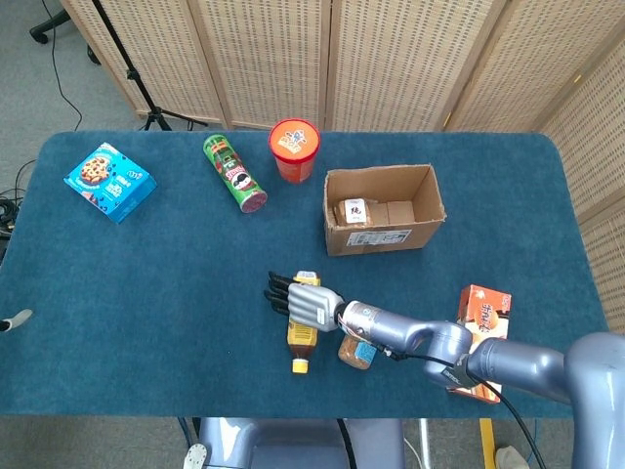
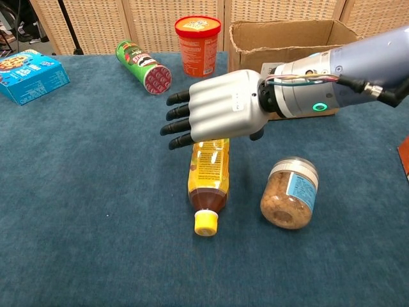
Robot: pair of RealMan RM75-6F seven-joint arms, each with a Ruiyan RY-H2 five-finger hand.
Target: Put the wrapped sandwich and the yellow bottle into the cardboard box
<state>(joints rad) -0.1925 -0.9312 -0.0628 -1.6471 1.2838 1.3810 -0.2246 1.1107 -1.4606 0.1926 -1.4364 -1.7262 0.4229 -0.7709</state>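
Observation:
The yellow bottle (image 1: pixel 302 339) (image 2: pixel 208 173) lies on its side on the blue table, yellow cap towards the front edge. My right hand (image 1: pixel 305 300) (image 2: pixel 217 115) hovers palm down just over the bottle's far end, fingers straight and apart, holding nothing. The cardboard box (image 1: pixel 381 237) (image 2: pixel 287 29) stands open behind it, to the right. The wrapped sandwich (image 1: pixel 371 213) lies inside the box; the chest view does not show it. Only a tip of my left hand appears, at the head view's left edge.
A glass jar (image 1: pixel 356 354) (image 2: pixel 289 193) lies just right of the bottle. A green chip can (image 1: pixel 235 173) (image 2: pixel 143 66) and red cup (image 1: pixel 294 149) (image 2: pixel 197 37) sit at the back, a blue cookie box (image 1: pixel 110 182) far left, an orange box (image 1: pixel 482 327) front right.

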